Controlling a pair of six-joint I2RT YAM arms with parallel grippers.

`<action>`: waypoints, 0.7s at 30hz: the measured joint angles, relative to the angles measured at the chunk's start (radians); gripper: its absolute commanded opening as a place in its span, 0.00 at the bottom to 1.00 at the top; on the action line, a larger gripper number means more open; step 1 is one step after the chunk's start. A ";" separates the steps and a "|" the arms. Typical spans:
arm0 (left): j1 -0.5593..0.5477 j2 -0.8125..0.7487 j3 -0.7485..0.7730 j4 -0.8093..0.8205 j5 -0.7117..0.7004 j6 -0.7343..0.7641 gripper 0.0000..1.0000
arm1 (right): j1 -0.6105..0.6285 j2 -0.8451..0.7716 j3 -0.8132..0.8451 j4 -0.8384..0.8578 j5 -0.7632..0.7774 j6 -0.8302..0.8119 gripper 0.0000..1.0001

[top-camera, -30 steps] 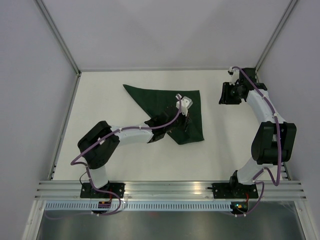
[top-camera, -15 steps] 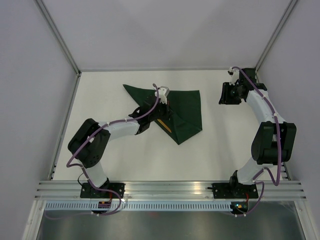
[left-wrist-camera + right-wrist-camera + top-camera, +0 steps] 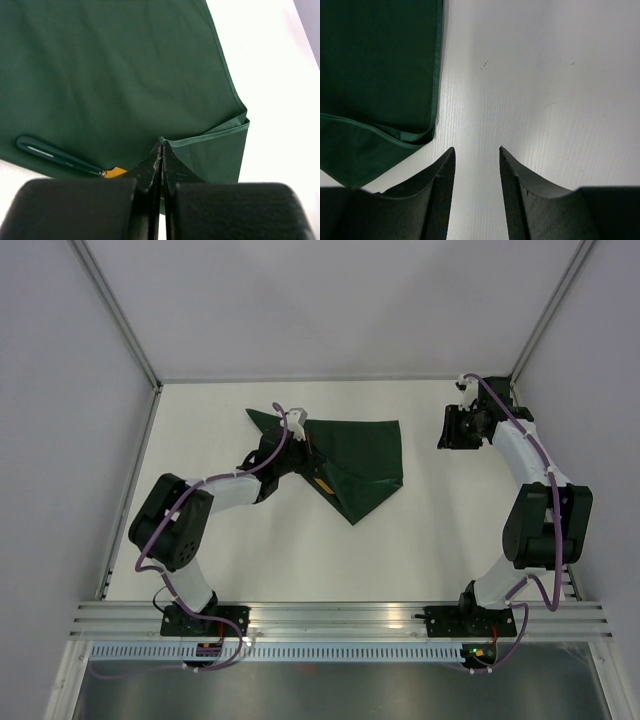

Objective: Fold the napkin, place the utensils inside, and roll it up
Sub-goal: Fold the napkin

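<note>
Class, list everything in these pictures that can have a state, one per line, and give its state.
napkin: folded over, not rolled, one edge pinched
knife: lying on the napkin, handle uncovered, not gripped
left claw: shut on the napkin
right claw: open, empty, above bare table

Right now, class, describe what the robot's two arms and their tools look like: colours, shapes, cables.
The left arm and right arm have white links, bulky black joints and a purple cable looping along each. The left tool and right tool each have two black fingers tapering to points.
</note>
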 measured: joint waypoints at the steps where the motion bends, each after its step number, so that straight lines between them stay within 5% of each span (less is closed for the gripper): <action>1: 0.005 0.000 -0.006 0.002 0.004 -0.004 0.02 | 0.000 0.000 0.000 0.002 0.000 0.000 0.46; 21: 0.141 0.026 -0.043 0.072 0.107 -0.079 0.02 | 0.000 0.005 -0.003 0.006 0.000 0.000 0.46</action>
